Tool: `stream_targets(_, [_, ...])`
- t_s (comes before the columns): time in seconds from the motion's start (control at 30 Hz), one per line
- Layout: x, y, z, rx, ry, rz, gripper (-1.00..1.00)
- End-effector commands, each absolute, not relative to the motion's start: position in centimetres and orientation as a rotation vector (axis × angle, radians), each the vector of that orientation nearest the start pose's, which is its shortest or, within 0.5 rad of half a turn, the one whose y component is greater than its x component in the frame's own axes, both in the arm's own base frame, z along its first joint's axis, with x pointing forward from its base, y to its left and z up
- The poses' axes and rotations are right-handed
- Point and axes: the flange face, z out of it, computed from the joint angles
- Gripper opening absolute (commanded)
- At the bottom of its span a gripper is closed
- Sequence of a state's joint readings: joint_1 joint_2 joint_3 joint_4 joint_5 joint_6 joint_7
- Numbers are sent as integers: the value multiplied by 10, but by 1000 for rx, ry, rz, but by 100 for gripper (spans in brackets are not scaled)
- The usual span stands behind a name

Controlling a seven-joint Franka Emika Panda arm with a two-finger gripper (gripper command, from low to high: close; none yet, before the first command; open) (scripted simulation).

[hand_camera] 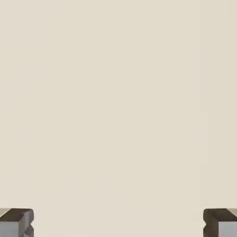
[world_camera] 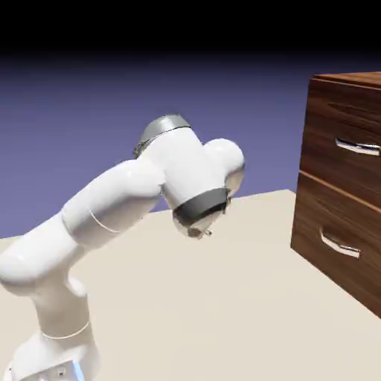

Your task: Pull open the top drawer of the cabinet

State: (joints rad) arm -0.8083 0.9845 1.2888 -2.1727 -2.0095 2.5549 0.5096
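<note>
Item: cabinet (world_camera: 338,186), dark brown wood grain, boxy, two stacked drawers. It stood on the pale counter (world_camera: 223,298) at the right of the exterior view, partly cut by the picture's edge.

Top drawer (world_camera: 344,138): wide front, shut flush with the cabinet face. One slim silver bar handle (world_camera: 357,146) ran level across it, standing a little proud of the wood. The lower drawer (world_camera: 335,238) carried a like handle (world_camera: 341,245) and was not wanted.

Handling, by judgement: rigid wood and metal, nothing fragile. The front itself offered no purchase; the bar was the only hold. Polished metal could slip, so a grip across the bar's middle, then a straight pull away from the cabinet, seemed best. The drawer's weight and running resistance could not be told.

Arm (world_camera: 111,208): white, rising from lower left, well apart from the cabinet.

Fingers (hand_camera: 118,223): spread wide, holding nothing; the hand view showed only bare counter between the two tips, and nothing of the cabinet.
</note>
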Motion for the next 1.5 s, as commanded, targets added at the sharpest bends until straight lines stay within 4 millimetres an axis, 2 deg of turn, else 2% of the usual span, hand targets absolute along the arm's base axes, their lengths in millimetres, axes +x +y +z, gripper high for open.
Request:
stream_targets(0.0, [498,262,270,-2412,-1772,-1211,0])
stream_targets(0.17, [538,238,323,-2348,-1701,-1562,0])
stream_targets(0.3, [573,197,370,-2343,-1577,-1857,0])
stream_targets(0.43, [606,135,416,-2382,-1390,-2151,0])
stream_targets(0.5, [619,95,437,-2419,-1271,-2292,0])
stream_targets(0.6, [635,25,465,-2495,-1057,-2488,0])
stream_targets(0.67, [636,19,467,-2503,-1038,-2504,0])
stream_targets(0.87, [685,19,467,-2503,-1038,-2504,0])
stream_targets(0.9, [686,19,467,-2503,-1038,-2504,0])
stream_targets(0.93, [686,19,467,-2503,-1038,-2504,-100])
stream_targets(0.97, [686,19,467,-2503,-1038,-2504,-100])
stream_targets(1.1, [654,19,467,-2503,-1038,-2504,-100])
stream_targets(1.47, [551,19,467,-2503,-1038,-2504,-100])
